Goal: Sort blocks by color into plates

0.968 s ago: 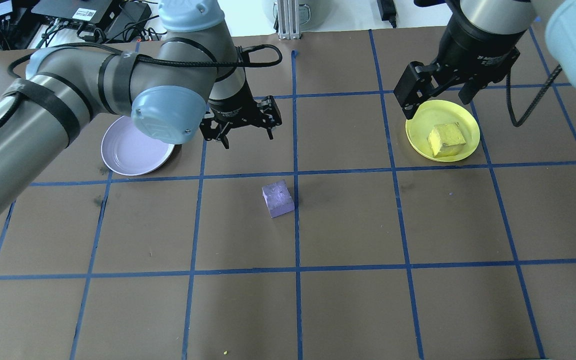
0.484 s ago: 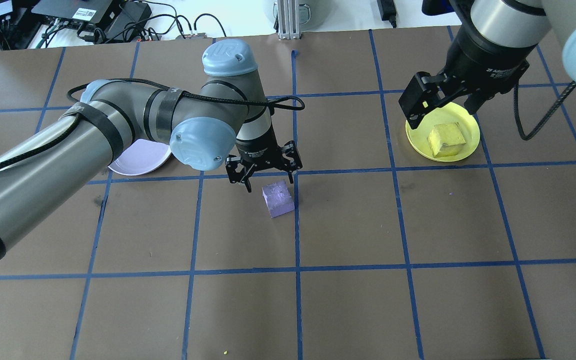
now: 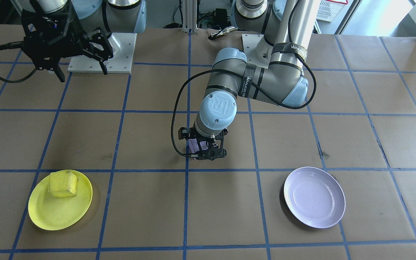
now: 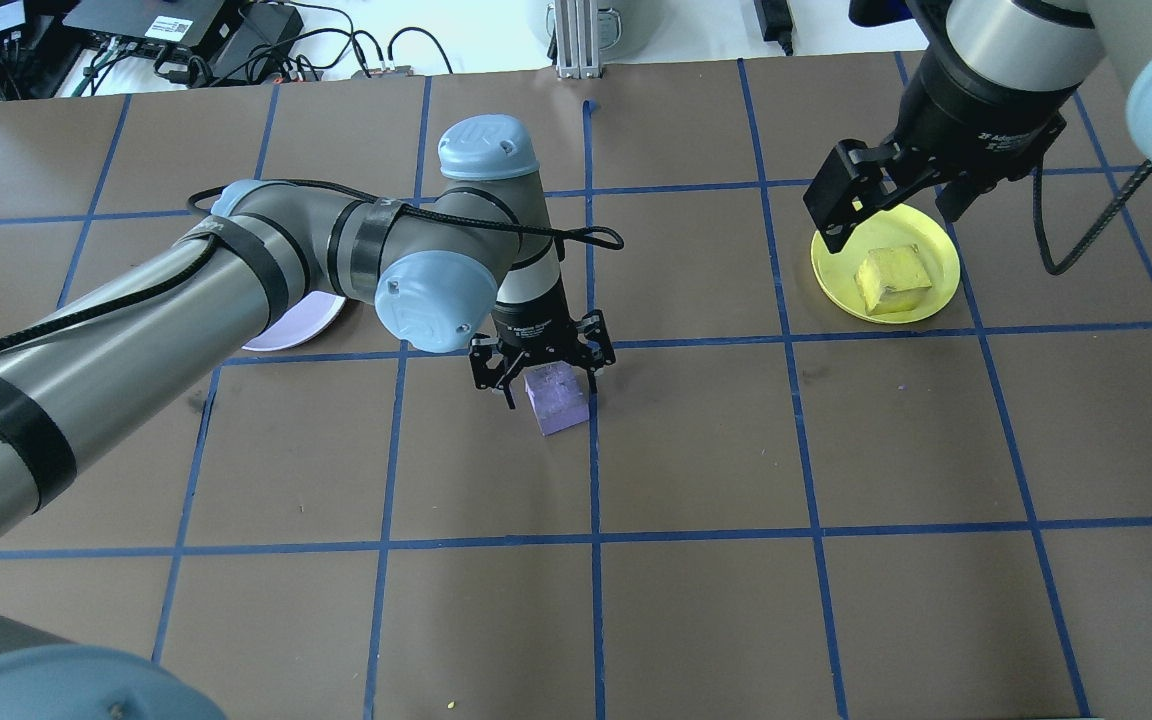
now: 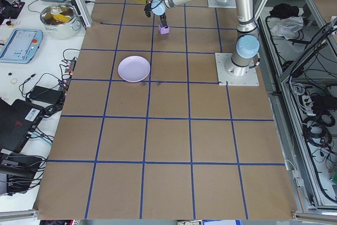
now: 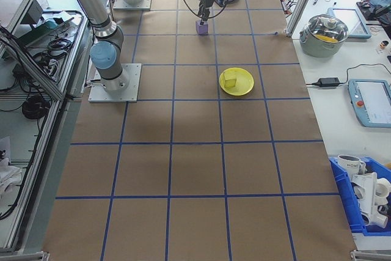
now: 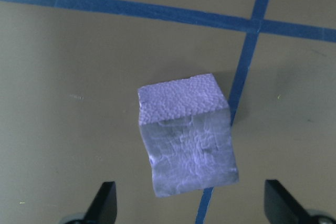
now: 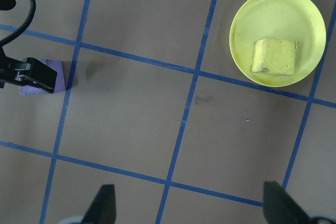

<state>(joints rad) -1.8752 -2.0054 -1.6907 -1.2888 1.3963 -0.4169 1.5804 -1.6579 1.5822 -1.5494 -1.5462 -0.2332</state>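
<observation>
Two blocks, two plates, two grippers on brown table [image 4: 836, 620] ruled with blue tape lines [image 4: 596, 620]. Purple block [image 4: 557, 398] resting on table just beside a tape line, apart from lavender plate [image 3: 314, 196]; top face pebbled, side face rougher in left wrist view [image 7: 186, 135]. Left gripper [image 4: 542, 372] lowered over purple block, fingers spread wide, one fingertip [image 7: 103, 203] at each side of the block with visible gaps, not clamped. Lavender plate lying well to the side of the purple block, glossy, partly hidden under left arm [image 4: 236, 270] in overhead view. Yellow block [image 4: 893, 278] lying inside yellow plate [image 4: 926, 300], off-centre toward the rim [image 3: 63, 184]. Right gripper [image 4: 891, 200] raised high over bare table, clear of yellow plate, fingers parted wide, holding nothing; same spread seen from across the table [image 3: 81, 72]. Right wrist view looking steeply down on yellow plate [image 8: 247, 56] and yellow block [image 8: 273, 56], with a sliver of purple block [image 8: 58, 74] behind left gripper finger at the frame's left edge.
</observation>
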